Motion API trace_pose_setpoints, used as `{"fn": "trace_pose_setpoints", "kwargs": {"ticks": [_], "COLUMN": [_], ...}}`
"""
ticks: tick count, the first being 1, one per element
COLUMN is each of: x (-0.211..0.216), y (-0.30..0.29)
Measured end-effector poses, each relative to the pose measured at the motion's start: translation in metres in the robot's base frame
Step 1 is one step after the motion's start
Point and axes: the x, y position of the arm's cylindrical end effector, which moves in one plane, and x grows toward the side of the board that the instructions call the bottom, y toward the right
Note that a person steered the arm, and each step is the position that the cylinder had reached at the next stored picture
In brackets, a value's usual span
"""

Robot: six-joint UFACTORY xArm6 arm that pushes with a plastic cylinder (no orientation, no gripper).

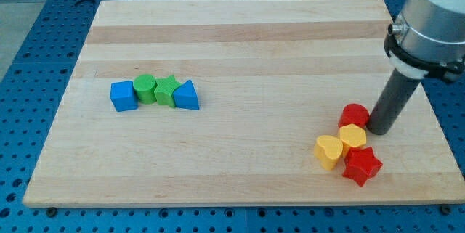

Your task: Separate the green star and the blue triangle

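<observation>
- No pincer on this rig, so nothing to call wide, narrow or holding; just a rod ending in my tip.
- Tip sits low at the view's right, just at 3 o'clock of the red cylinder, near touching it; can't tell if there's contact.
- Around it: yellow block, yellow heart, red star, clustered at 7–8 o'clock of the tip.
- Targets are well apart from the tip, at about 9–10 o'clock across the board.
- Row there, left to right: blue cube, green cylinder, green star, blue triangle.
- Star and triangle touch; triangle is at 4 o'clock of the star. Row's long axis runs roughly 9-to-3.
- Judgement: the triangle is the open end of the row and faces the tip's side, so it's the easy one to shift.
- Best entry looks like coming in above the seam at 12 o'clock, then pushing the triangle toward 4–5 o'clock.
- Risk: a head-on push from 3 o'clock just packs the row tighter.
- Nothing separated yet.
</observation>
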Motion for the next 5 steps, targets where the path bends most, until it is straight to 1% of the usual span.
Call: {"fn": "trace_pose_setpoints", "kwargs": {"ticks": [1, 2, 3, 5], "x": [-0.028, -0.064, -0.076, -0.077], "y": [0.005, -0.007, -0.066, -0.181]}}
